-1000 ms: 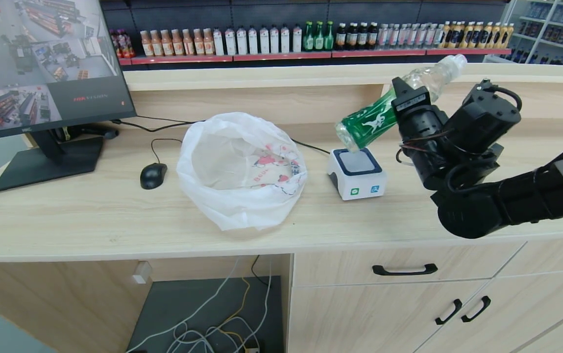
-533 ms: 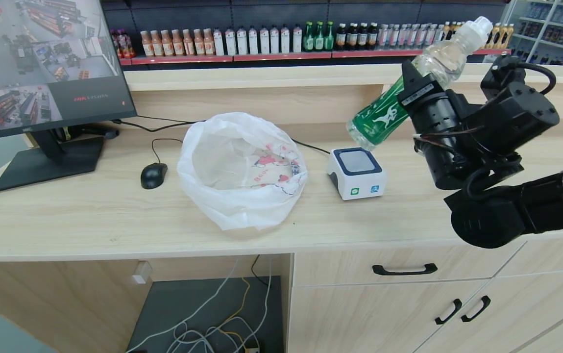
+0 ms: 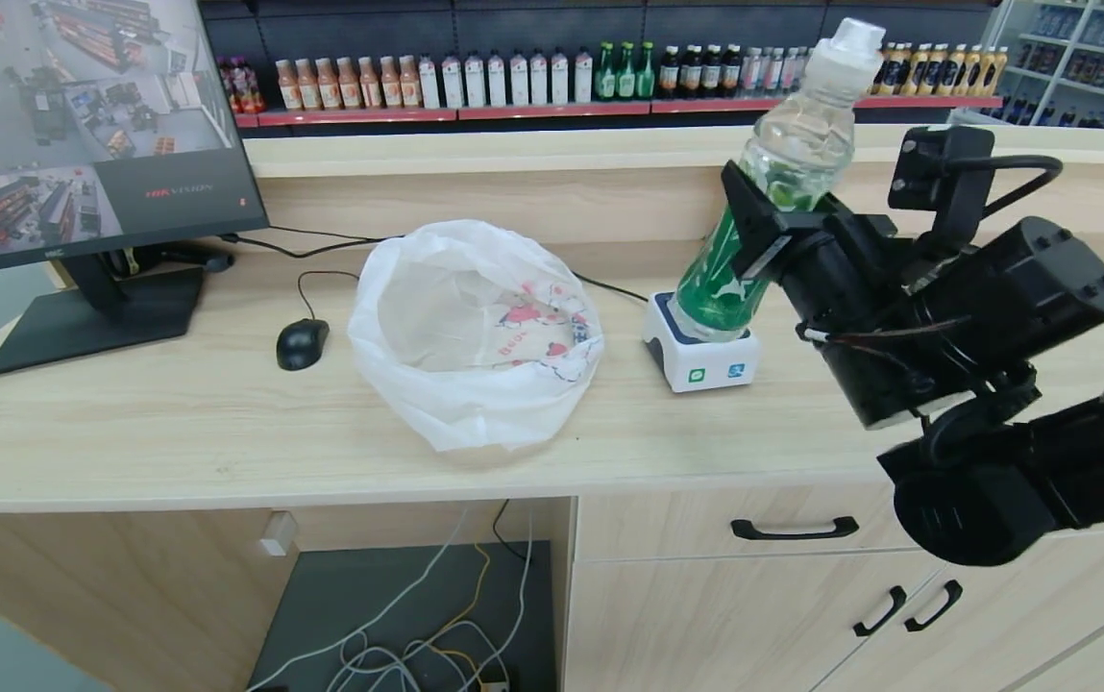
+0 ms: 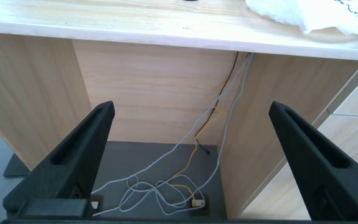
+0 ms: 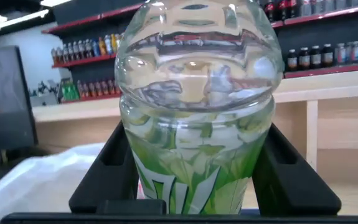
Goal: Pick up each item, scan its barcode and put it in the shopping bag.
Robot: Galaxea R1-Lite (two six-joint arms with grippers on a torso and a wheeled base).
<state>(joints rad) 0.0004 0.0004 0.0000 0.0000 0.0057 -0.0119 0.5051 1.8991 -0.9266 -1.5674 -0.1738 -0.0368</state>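
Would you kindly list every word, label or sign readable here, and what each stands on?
Monitor: a brand logo, left unquoted.
Water bottle label: white figure, no legible lettering.
Barcode scanner: two small icons, no words.
Shopping bag: crumpled red print, unreadable.
Shelf bottles: too small.

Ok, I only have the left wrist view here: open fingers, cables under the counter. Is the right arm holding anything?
Observer: Yes, the right gripper is shut on a bottle with a green label.
Operator: Where is it relative to the scanner?
Observer: Its base is just over the scanner, cap up, leaning slightly. I cannot tell whether they touch.
Operator: And the bag?
Observer: The bag stands open on the counter, to the robot's left of the scanner.
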